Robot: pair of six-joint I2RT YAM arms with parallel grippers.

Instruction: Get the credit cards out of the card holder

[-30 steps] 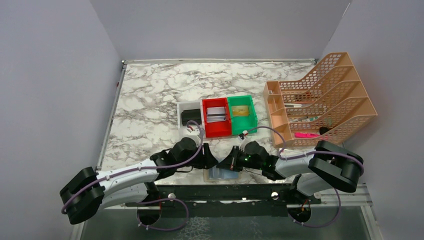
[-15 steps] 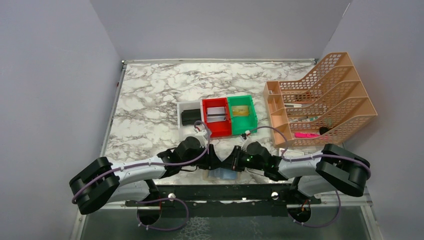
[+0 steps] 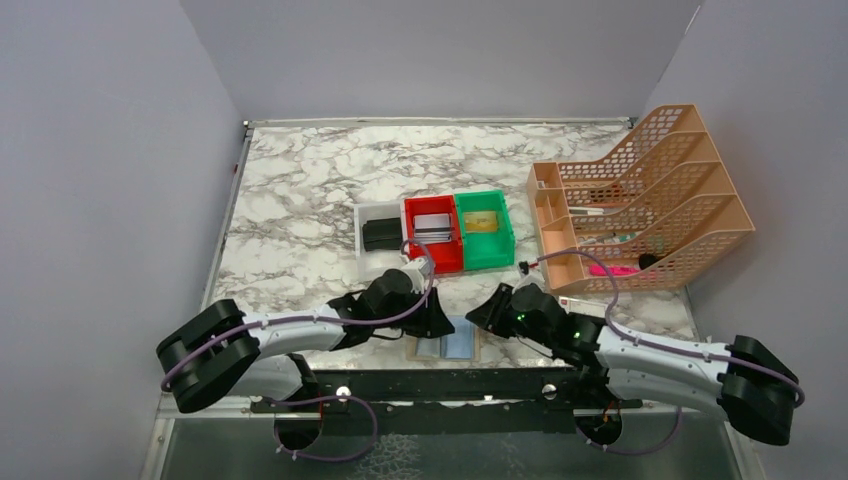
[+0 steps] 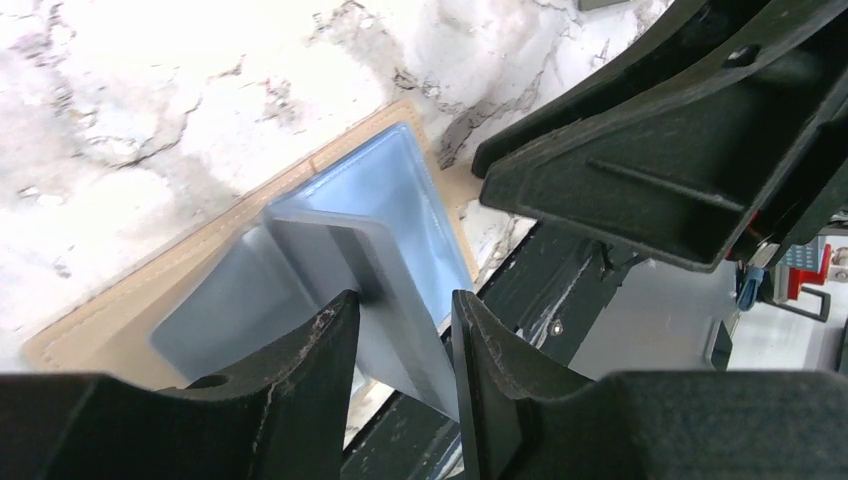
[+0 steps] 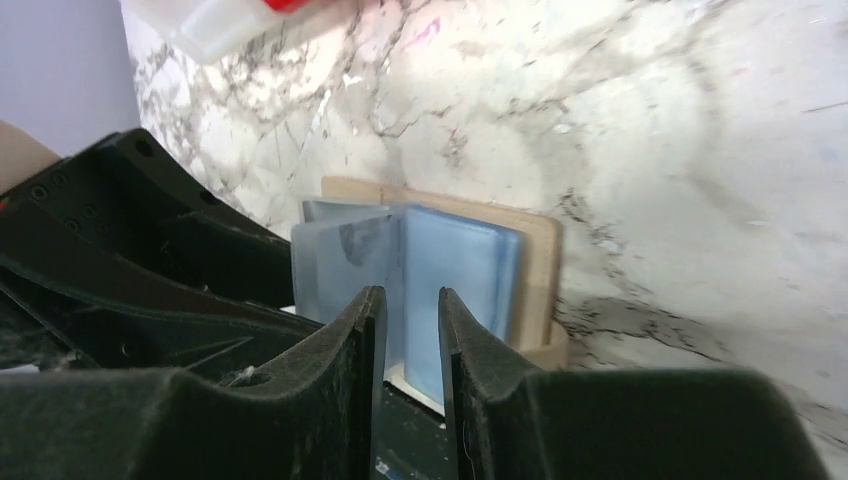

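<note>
Now the card holder (image 3: 447,347) lies open between both claws, left claw (image 4: 400,330) open around its sleeve, right claw (image 5: 408,335) narrowly parted

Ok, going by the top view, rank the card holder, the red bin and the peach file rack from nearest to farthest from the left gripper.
1. Card holder: right beside the left gripper, at the near edge.
2. Red bin: just behind it.
3. Peach file rack: far off on the right.

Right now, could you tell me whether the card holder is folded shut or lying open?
Open. The card holder lies spread flat at the table's near edge, its bluish sleeves facing up, one sleeve standing up between the left fingers.
</note>
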